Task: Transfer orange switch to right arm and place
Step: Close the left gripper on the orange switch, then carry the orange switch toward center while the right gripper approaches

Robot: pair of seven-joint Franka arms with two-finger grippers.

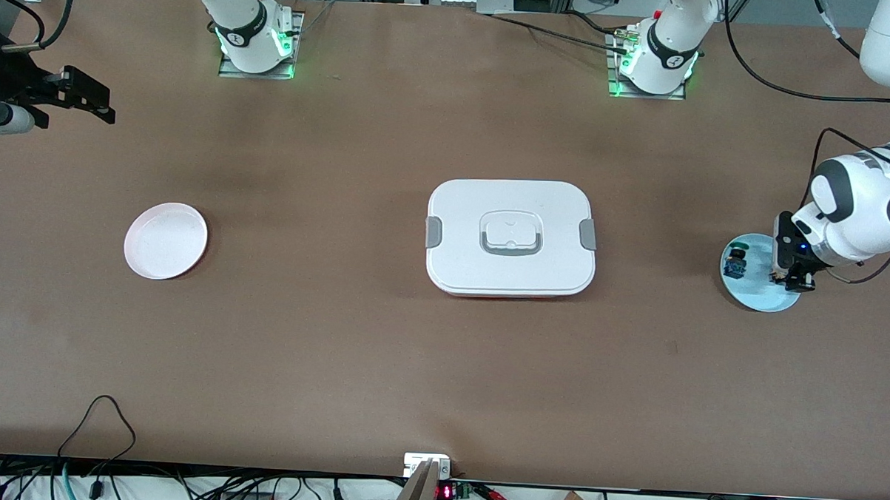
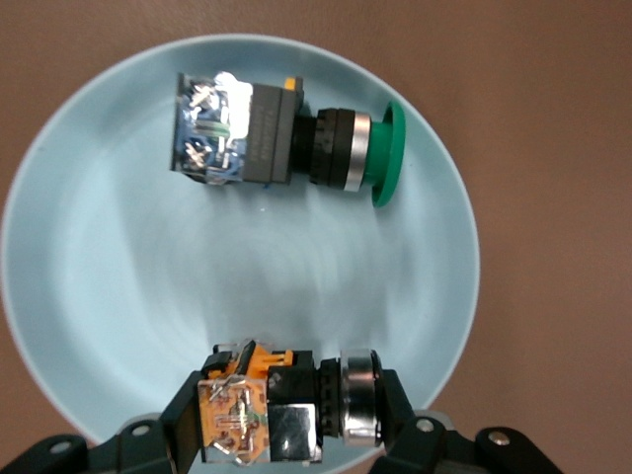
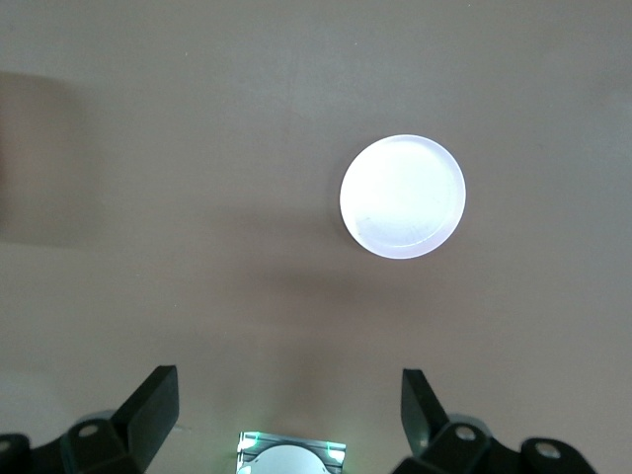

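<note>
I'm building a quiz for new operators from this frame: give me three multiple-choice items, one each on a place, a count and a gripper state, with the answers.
1. Where is the orange switch?
A. On the white plate
B. On the light blue plate
C. On the lidded box

2. How many switches are on the light blue plate?
A. One
B. Two
C. Three

3. How is the right gripper?
A. Open, holding nothing
B. Shut on a switch
C. Shut on a plate

Answers: 1 B, the left gripper brackets it there. 2 B, a green-topped switch lies beside it. 3 A, its fingers stand apart in the air, high above the table.
</note>
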